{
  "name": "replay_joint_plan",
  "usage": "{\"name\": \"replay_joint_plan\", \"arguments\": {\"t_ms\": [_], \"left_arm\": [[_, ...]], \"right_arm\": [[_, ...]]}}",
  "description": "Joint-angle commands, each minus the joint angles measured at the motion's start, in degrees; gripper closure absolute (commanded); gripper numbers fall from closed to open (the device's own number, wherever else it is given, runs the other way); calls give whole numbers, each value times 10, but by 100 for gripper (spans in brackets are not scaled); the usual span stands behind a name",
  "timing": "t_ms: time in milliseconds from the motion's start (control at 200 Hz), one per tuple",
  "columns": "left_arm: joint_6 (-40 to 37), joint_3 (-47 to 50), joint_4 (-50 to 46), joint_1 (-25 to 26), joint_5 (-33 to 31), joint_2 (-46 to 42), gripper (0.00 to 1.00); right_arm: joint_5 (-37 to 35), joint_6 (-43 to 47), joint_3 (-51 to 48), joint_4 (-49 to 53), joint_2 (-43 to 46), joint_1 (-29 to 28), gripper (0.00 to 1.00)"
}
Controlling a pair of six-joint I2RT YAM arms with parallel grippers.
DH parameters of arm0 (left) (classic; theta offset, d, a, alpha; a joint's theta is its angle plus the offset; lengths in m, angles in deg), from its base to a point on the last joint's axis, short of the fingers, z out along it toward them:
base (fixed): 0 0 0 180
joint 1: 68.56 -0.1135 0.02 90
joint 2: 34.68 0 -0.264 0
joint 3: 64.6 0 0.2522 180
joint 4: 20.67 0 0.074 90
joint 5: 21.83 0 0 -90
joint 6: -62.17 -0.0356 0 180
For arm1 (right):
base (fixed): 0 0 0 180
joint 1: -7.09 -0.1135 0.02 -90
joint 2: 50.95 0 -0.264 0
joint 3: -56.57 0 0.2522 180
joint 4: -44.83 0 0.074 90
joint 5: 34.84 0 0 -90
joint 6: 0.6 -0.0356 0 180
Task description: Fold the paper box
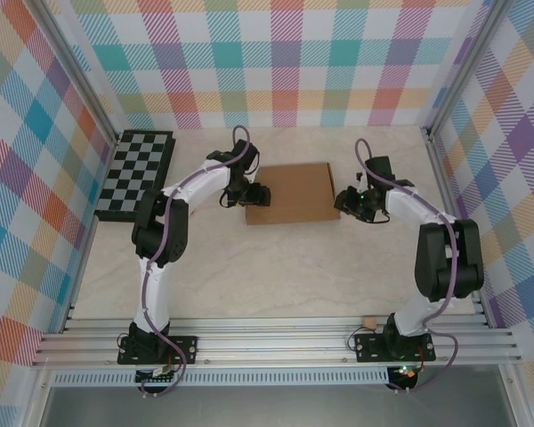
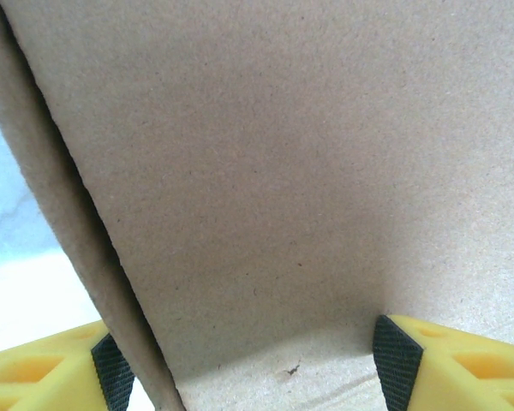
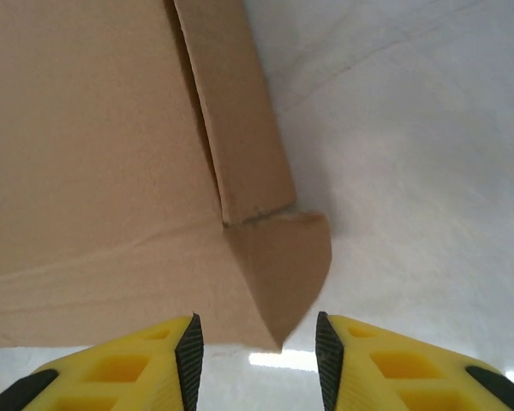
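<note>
The paper box lies flat mid-table, a plain brown cardboard rectangle. My left gripper is at its left edge. In the left wrist view the jaws are spread wide, with a broad cardboard panel running between the black pads of my left gripper, and no squeeze shows. My right gripper is at the box's right edge. In the right wrist view my right gripper is open around a rounded corner flap of the box, touching neither pad.
A black-and-grey chessboard lies at the back left against the wall. A tiny brown scrap sits near the right arm's base. Aluminium rails run along the near edge, and plaid walls enclose the other three sides.
</note>
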Motion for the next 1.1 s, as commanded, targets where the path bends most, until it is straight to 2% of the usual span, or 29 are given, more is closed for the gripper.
{"name": "replay_joint_plan", "arguments": {"t_ms": [0, 180, 390, 675, 1095], "left_arm": [[-3, 7, -48, -6, -24, 20, 26], [-2, 8, -48, -6, -17, 21, 26], [-2, 12, -44, -5, -16, 23, 26], [-2, 13, -42, -6, -15, 22, 26], [-2, 14, -40, -6, -15, 23, 26]], "right_arm": [[48, 22, -13, -96, -26, 1, 57], [85, -4, -55, -181, -33, 1, 55], [131, -30, -76, -189, -24, -4, 60], [20, 35, -59, -92, -2, -6, 60], [75, 22, -77, -141, -19, -6, 64]]}}
